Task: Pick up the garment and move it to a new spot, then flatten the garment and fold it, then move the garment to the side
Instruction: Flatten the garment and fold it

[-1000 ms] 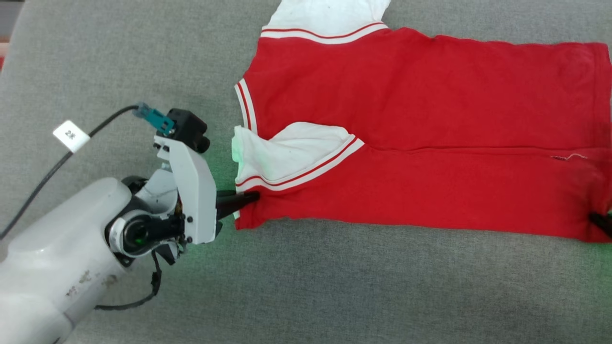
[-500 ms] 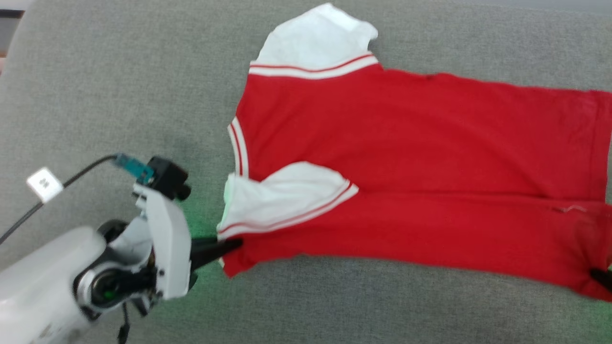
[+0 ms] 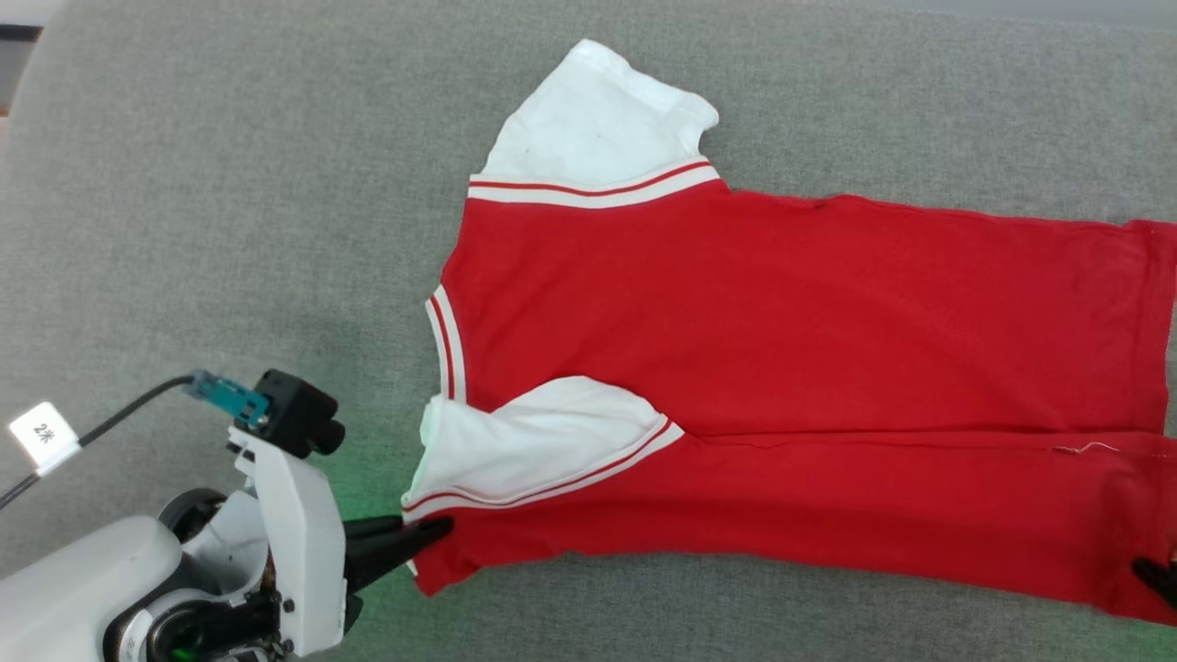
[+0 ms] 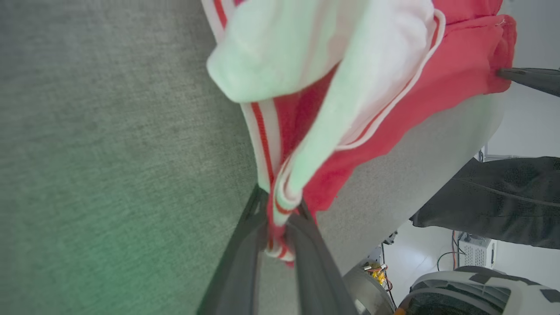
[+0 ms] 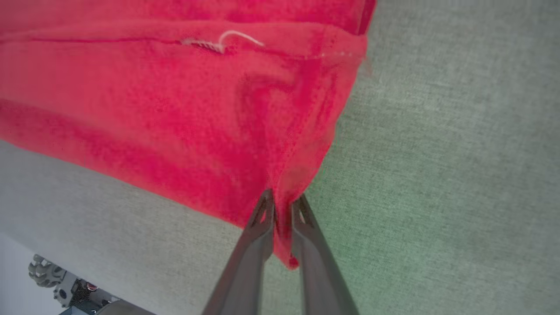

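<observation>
Lab-like room: grey cloth-covered table [image 3: 184, 184], floor cables [image 4: 442, 259], electronics box [image 4: 477, 252].

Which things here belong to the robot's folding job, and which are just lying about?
In the job: garment, left tool gripping its sleeve-side corner, right tool gripping its hem corner.
Lying about: grey surface, white tag on a cable.

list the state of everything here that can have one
garment, spread on the grey surface, near long edge folded over, no lettering showing
near sleeve, folded in onto the red body
far sleeve, spread flat, pointing outward
left gripper, shut on the garment's near collar-end corner
right gripper, shut on the garment's near hem corner
</observation>
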You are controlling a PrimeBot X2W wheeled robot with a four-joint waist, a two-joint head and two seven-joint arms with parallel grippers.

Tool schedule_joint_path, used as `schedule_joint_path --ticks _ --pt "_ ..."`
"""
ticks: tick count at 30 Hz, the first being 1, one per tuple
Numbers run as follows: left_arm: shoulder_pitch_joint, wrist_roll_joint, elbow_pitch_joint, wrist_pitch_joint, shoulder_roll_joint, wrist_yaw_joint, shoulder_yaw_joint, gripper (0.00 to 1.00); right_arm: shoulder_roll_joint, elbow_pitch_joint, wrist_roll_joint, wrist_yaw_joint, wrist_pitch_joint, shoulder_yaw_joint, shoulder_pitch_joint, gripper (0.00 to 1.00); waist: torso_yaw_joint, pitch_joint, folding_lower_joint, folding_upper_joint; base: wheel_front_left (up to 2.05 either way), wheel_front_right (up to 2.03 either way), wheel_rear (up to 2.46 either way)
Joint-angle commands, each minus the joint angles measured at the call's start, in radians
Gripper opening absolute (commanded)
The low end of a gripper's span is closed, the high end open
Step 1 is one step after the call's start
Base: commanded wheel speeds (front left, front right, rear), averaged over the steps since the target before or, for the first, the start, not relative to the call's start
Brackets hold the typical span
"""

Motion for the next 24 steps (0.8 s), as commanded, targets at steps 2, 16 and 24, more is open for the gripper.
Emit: schedule_joint_path --ticks 2,16,24 --pt "0.028 -0.004 -0.008 -0.04 0.005 0.007 0.013 0.92 0.026 -0.019 0.024 0.0 -0.023 -0.007 -0.01 1.0 -0.003 -0.015 0.0 -0.0001 0.0 0.0 0.0" --pt "0.139 0.031 -0.051 -0.45 0.043 0.112 0.139 1.0 0.142 0.013 -0.108 0.0 -0.445 -0.034 -0.17 1.0 0.012 -0.053 0.0 -0.0001 0.0 0.0 0.0" --pt "0.036 0.144 0.074 -0.578 -0.041 0.154 0.199 1.0 0.234 0.119 -0.234 0.0 -0.775 0.042 -0.287 1.0 0.0 -0.043 0.0 -0.0001 0.0 0.0 0.0"
